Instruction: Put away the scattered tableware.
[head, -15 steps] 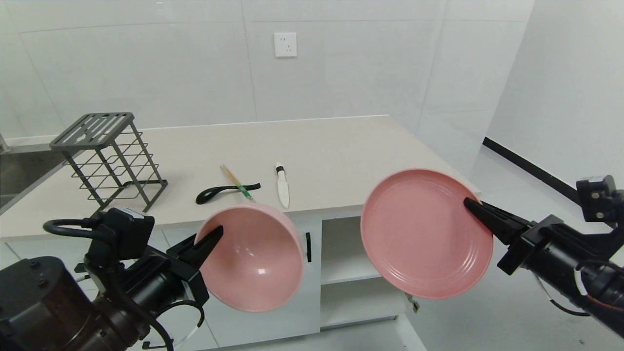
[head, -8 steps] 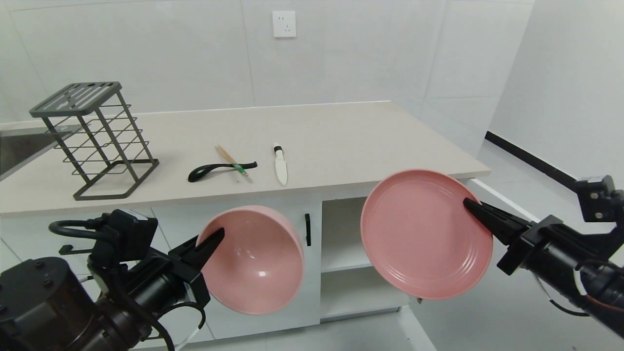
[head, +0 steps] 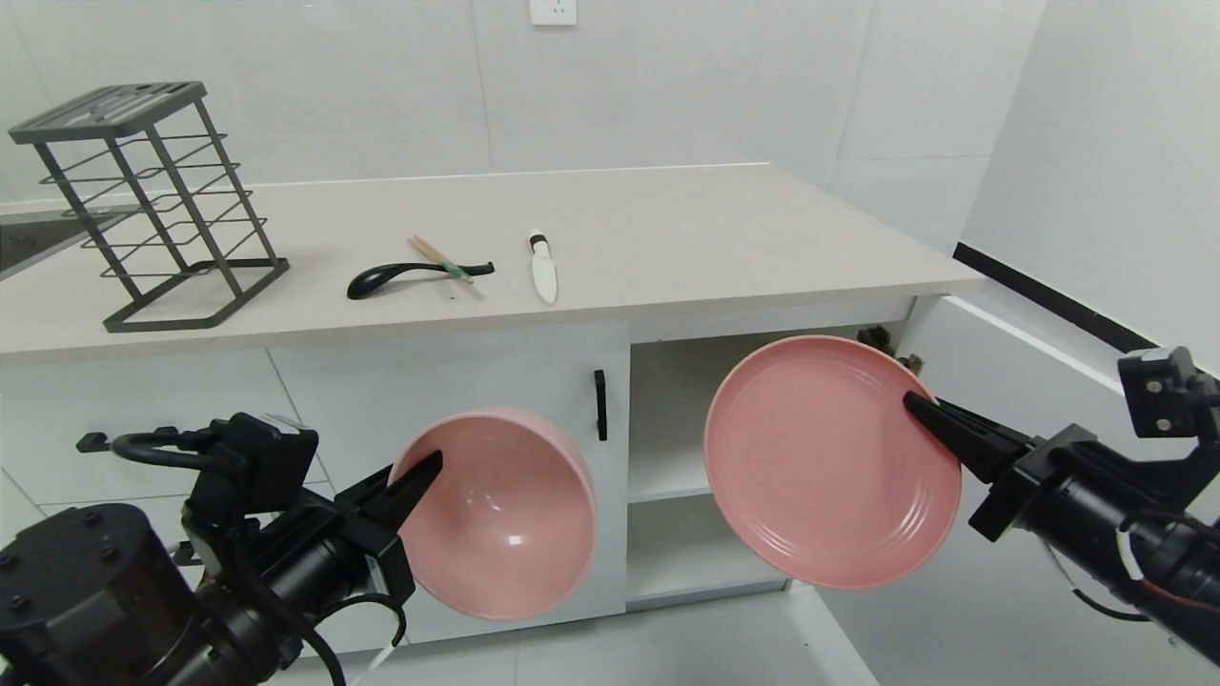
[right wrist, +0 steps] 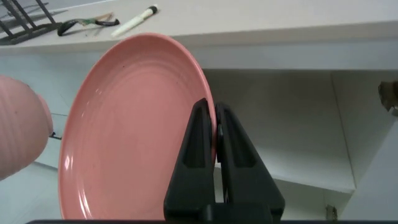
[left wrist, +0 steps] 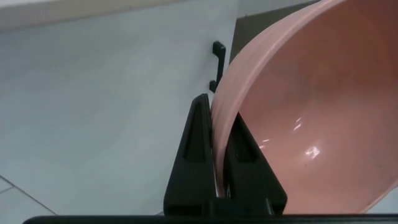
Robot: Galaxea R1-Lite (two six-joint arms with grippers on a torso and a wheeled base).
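As our head view sank toward the open cupboard shelf (head: 667, 492) under the desk (head: 715, 238), our left jaws stayed clamped on the pink bowl (head: 505, 534) and our right jaws on the pink plate (head: 820, 467), both aloft, probably ready for shelving.

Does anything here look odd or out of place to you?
The chopsticks lie across the handle of a black spoon on the counter, with a knife loose beside them. The bowl and plate are gripped on edge. Nothing looks spilled or broken.
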